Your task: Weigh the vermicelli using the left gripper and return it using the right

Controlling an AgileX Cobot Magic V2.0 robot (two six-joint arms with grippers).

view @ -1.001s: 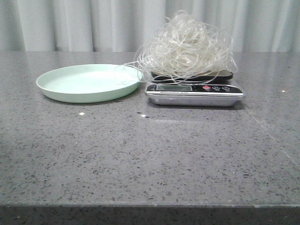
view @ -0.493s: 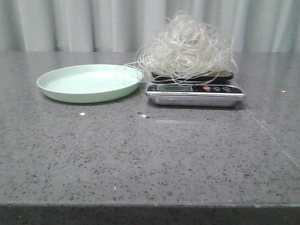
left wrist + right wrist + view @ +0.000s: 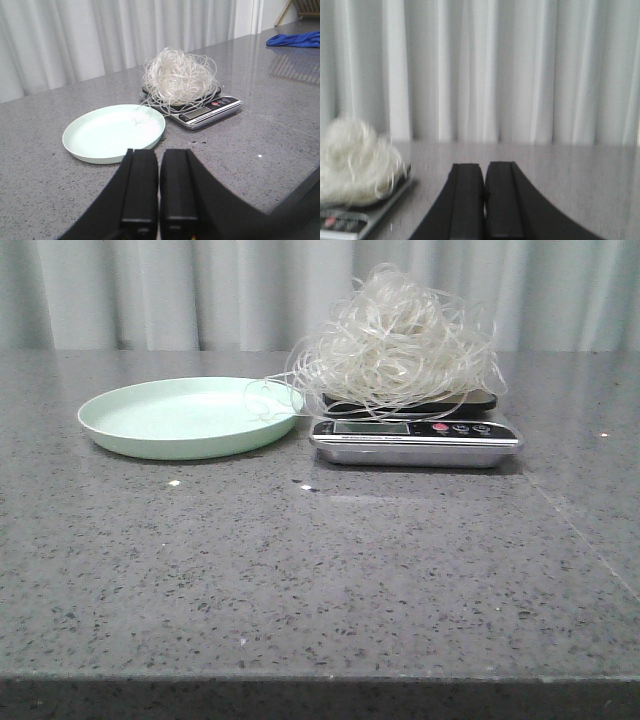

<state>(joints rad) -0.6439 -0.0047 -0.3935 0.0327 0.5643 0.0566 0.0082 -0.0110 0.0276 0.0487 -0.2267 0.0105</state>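
Note:
The vermicelli [image 3: 398,340], a fluffy whitish tangle, sits on a silver kitchen scale [image 3: 416,435] at the back of the table, a few strands trailing onto the mint-green plate [image 3: 190,416] to its left. The plate holds nothing else. Neither gripper shows in the front view. In the left wrist view my left gripper [image 3: 160,152] is shut and empty, well short of the plate [image 3: 114,132] and the vermicelli [image 3: 178,80]. In the right wrist view my right gripper [image 3: 484,166] is shut and empty, with the vermicelli [image 3: 355,162] and scale [image 3: 350,217] off to one side.
Grey speckled stone tabletop [image 3: 320,560] with a pale curtain behind it. A blue cloth [image 3: 295,39] lies far off on the table in the left wrist view.

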